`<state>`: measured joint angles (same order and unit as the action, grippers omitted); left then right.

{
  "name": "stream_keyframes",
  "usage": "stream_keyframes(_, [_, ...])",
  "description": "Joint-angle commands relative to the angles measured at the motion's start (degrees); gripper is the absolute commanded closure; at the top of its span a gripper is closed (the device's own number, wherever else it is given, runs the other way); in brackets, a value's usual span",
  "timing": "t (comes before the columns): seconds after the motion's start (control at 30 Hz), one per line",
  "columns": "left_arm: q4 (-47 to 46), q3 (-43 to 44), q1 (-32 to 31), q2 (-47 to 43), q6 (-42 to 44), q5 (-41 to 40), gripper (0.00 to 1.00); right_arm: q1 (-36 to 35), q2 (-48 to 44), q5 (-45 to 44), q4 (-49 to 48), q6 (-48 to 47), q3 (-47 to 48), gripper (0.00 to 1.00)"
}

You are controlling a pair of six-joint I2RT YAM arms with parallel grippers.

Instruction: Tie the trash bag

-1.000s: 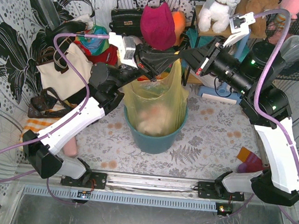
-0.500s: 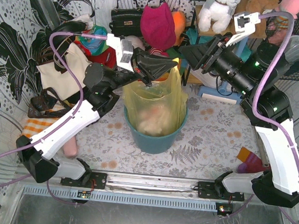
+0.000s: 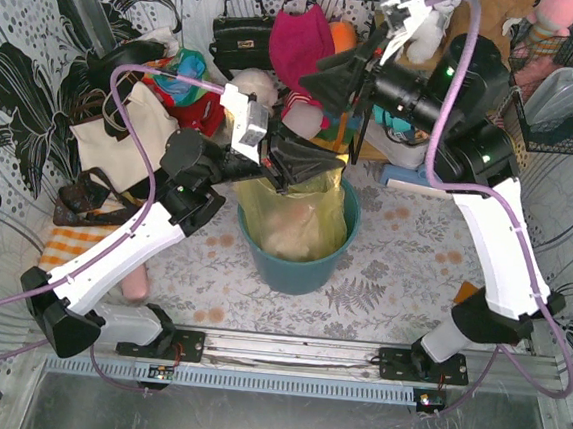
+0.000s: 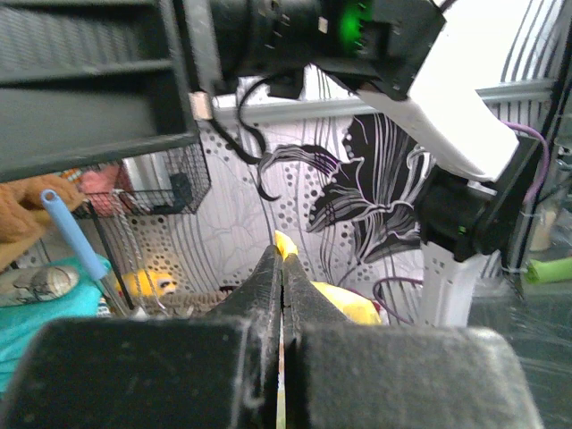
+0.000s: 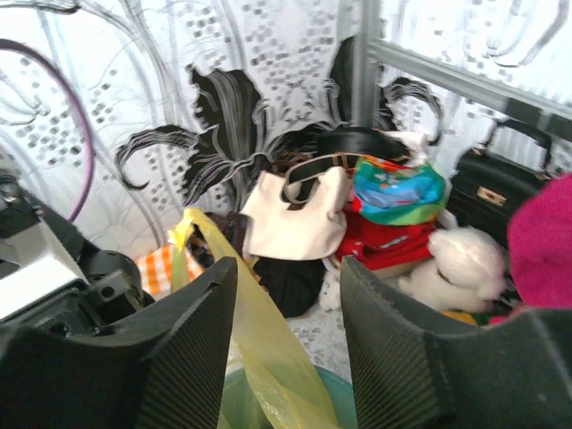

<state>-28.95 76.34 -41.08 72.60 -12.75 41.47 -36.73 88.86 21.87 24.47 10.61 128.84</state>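
Note:
The trash bag (image 3: 297, 210), thin yellow-green plastic with pale paper showing through, sits in the teal bin (image 3: 335, 254) at the table's middle. My left gripper (image 3: 309, 162) is just above the bag's mouth, shut on a strip of the bag's rim. In the left wrist view its jaws (image 4: 281, 259) are pressed together, with a yellow tip of the bag (image 4: 285, 243) poking out. My right gripper (image 3: 324, 77) is open and empty, high above and behind the bag. In the right wrist view (image 5: 288, 268) the taut strip of the bag (image 5: 259, 349) runs below the open fingers without touching them.
A cream tote (image 3: 122, 145), a black handbag (image 3: 240, 35), a magenta hat (image 3: 303, 45), colourful cloths (image 3: 182, 85) and plush toys (image 3: 418, 25) crowd the back. A wire basket (image 3: 568, 99) hangs at the right. Small items (image 3: 474, 306) lie at the right front.
My right gripper has risen and swung left and back, away from the bag's top. My left gripper has moved down and right with the bag's rim, and the bag's raised peak has dropped.

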Motion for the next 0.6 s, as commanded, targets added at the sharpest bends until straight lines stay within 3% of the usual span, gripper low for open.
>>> stream_keyframes(0.0, [1.2, -1.5, -1.0, -2.1, 1.8, 2.7, 1.0, -0.2, 5.1, 14.8, 0.5, -6.1, 8.3, 0.48])
stream_keyframes(0.3, [2.1, -4.4, -1.7, -4.2, 2.3, 2.5, 1.0, -0.3, 15.0, 27.6, 0.9, -1.9, 16.1, 0.37])
stream_keyframes(0.57, [2.6, -4.2, -2.0, -4.5, 2.4, 2.3, 1.0, -4.5, 17.4, 22.4, 1.8, -3.5, 17.6, 0.38])
